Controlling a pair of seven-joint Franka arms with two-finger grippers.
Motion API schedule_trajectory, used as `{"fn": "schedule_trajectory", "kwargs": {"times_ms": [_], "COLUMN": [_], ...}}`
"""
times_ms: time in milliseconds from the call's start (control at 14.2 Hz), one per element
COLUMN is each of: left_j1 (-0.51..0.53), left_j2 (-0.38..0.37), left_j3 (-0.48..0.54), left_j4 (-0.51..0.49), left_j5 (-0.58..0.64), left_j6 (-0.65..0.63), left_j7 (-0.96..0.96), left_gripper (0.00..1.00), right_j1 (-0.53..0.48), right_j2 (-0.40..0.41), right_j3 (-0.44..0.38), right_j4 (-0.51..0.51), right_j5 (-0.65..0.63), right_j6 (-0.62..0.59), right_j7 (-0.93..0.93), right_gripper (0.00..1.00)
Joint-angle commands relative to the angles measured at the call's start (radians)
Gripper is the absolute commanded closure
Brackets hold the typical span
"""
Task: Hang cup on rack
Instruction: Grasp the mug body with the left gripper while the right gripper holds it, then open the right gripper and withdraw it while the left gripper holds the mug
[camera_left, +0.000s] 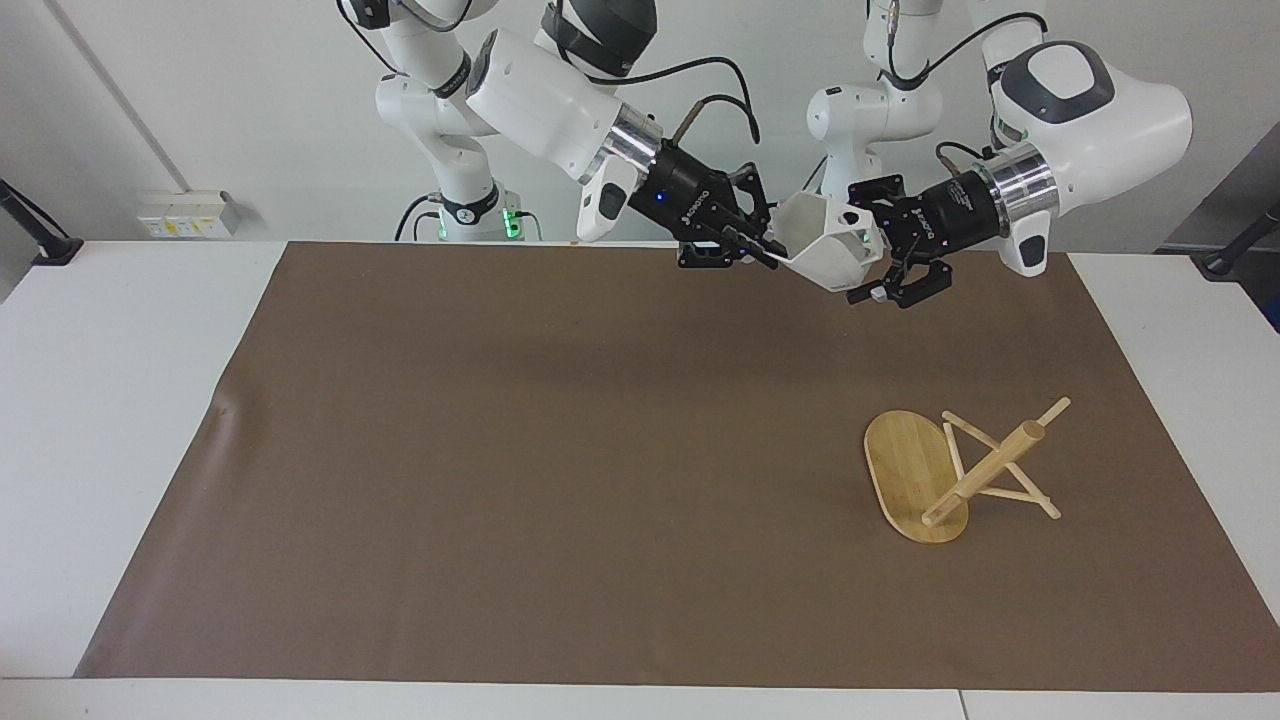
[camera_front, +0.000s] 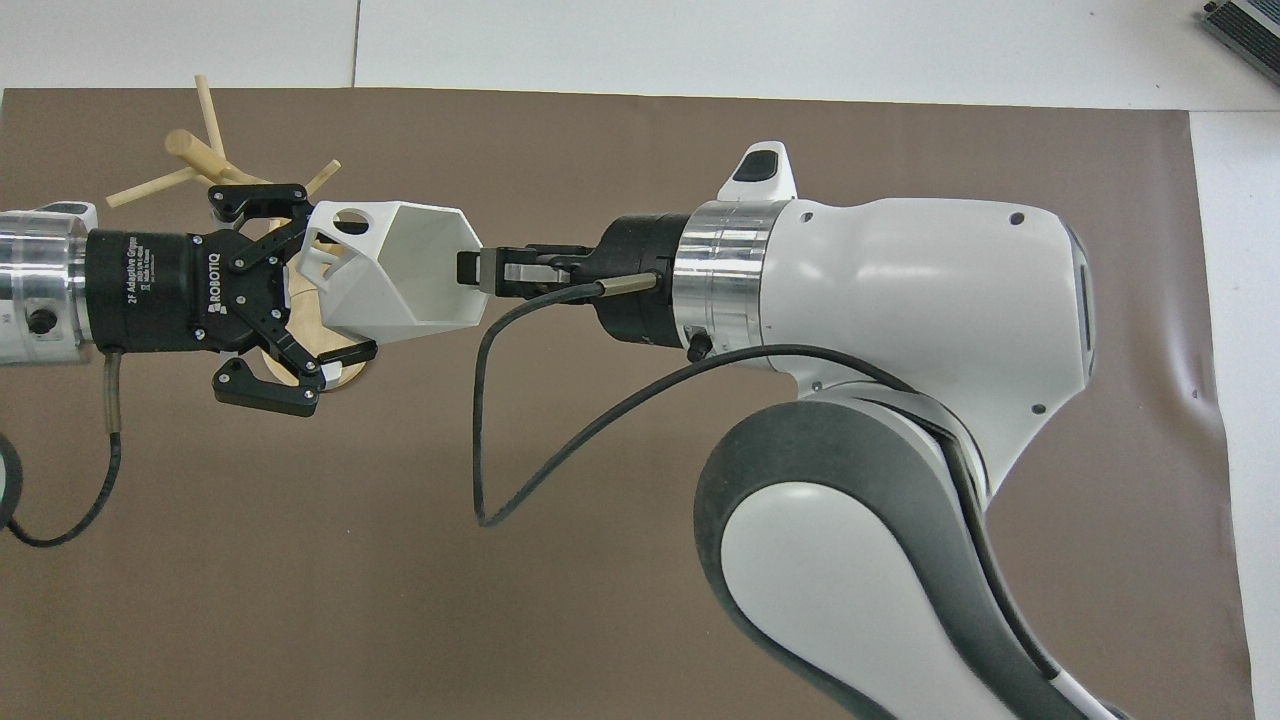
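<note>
- One cup (camera_left: 828, 250), white and faceted, held in the air on its side over the brown mat (camera_left: 560, 450), at the edge of the table (camera_left: 130, 330) nearest the robots, toward the left arm's end.
- Right gripper (camera_left: 757, 243): jaws clenched on the cup's rim wall, one finger inside the mouth, one outside, as the overhead view shows at (camera_front: 478, 270).
- Left gripper (camera_left: 893, 270): jaws spread wide and released, set around the cup's handle end, with the pierced handle (camera_front: 340, 232) between the fingers; contact not certain from either view.
- One rack (camera_left: 955, 470), standing upright on the mat, oval base flat and post pointing up, well apart from both grippers and farther from the robots.
- Looks like a handover in mid-air, not yet closed by the left gripper.
- Risk: release by the right gripper before a firm left grip, then a drop onto the table.
- Risk: left jaws shutting on slanted facets rather than the flat handle, then a twist or slip out of the grip.
- Risk: both grippers pulling against each other on a thin wall, with the cup prised loose.
- Risk: rack not upright, so no peg ready; hanging likely to fail until stood on its base.
- Count: one cup, one rack, two grippers, one mat.
</note>
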Motion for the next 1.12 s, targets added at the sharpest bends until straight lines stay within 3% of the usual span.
{"fn": "schedule_trajectory", "kwargs": {"times_ms": [0, 211, 351, 492, 632, 772, 983, 1053], "left_j1": [-0.005, -0.002, 0.001, 0.004, 0.004, 0.004, 0.004, 0.004], "left_j2": [0.024, 0.023, 0.023, 0.023, 0.021, 0.018, 0.013, 0.012], "left_j3": [0.004, 0.002, 0.000, 0.002, 0.004, 0.005, 0.007, 0.007], "left_j4": [0.019, 0.020, 0.023, 0.031, 0.037, 0.039, 0.034, 0.034], "left_j5": [0.026, 0.025, 0.025, 0.025, 0.025, 0.026, 0.026, 0.025], "left_j6": [-0.012, -0.018, -0.024, -0.046, -0.050, -0.058, -0.061, -0.064], "left_j7": [0.012, 0.011, 0.009, 0.009, 0.008, 0.014, 0.052, 0.052], "left_gripper": [0.00, 0.00, 0.05, 0.16, 0.42, 0.75, 0.96, 1.00], "right_j1": [-0.006, -0.006, -0.006, -0.006, -0.006, -0.006, -0.006, -0.006], "right_j2": [-0.013, -0.013, -0.014, -0.013, -0.013, -0.013, -0.013, -0.013], "right_j3": [0.014, 0.014, 0.014, 0.014, 0.014, 0.014, 0.014, 0.014], "right_j4": [-0.011, -0.011, -0.011, -0.011, -0.011, -0.010, -0.010, -0.011], "right_j5": [0.002, 0.001, 0.001, 0.002, 0.002, 0.002, 0.002, 0.002], "right_j6": [0.017, 0.017, 0.017, 0.017, 0.017, 0.017, 0.017, 0.017], "right_j7": [-0.015, -0.015, -0.015, -0.015, -0.013, -0.012, -0.010, -0.009], "right_gripper": [1.00, 1.00, 1.00, 1.00, 1.00, 1.00, 1.00, 0.88]}}
